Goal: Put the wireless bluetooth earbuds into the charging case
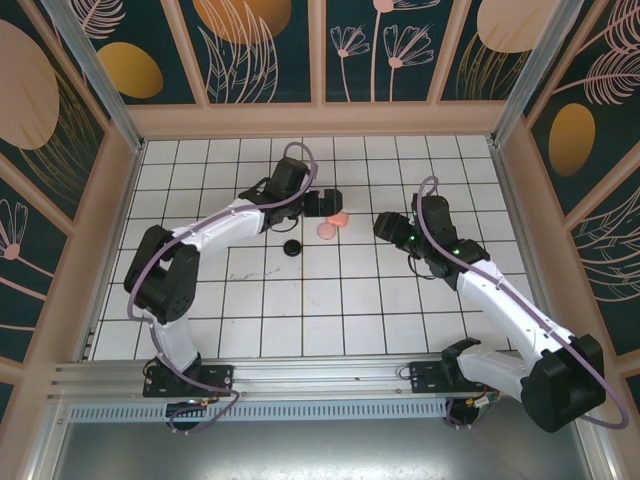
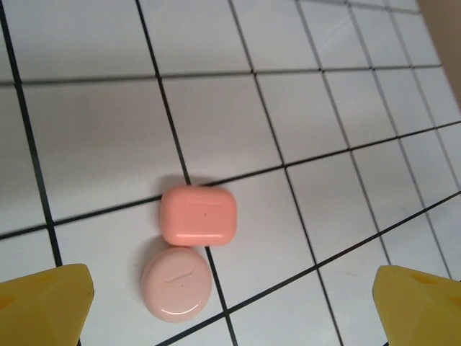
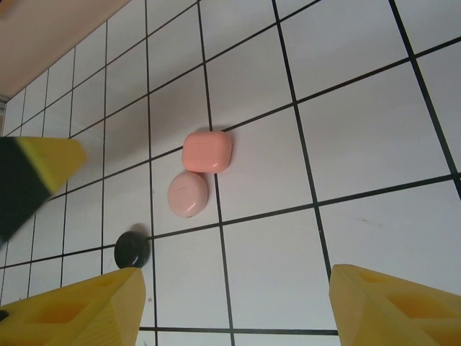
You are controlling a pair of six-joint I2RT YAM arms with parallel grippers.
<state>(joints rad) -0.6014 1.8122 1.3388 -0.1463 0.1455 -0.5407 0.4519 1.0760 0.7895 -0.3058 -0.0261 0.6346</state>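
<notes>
Left hand [image 2: 230, 313] spread wide above coral charging case [image 2: 198, 215] and pale round case [image 2: 175, 283], both shut on tabletop [image 2: 324, 108]; right hand [image 3: 238, 306] parted, empty. Earbuds probably inside already; next, pull clear.

A salmon-pink charging case [image 2: 198, 215], a rounded rectangle with its lid shut, lies flat on the white tiles at the middle of the left wrist view. Right against its lower edge sits a paler pink round case [image 2: 176, 283], also shut, with a short line marked on its top. A small black round case [image 3: 132, 250] lies apart, at the lower left of the pair in the right wrist view.
</notes>
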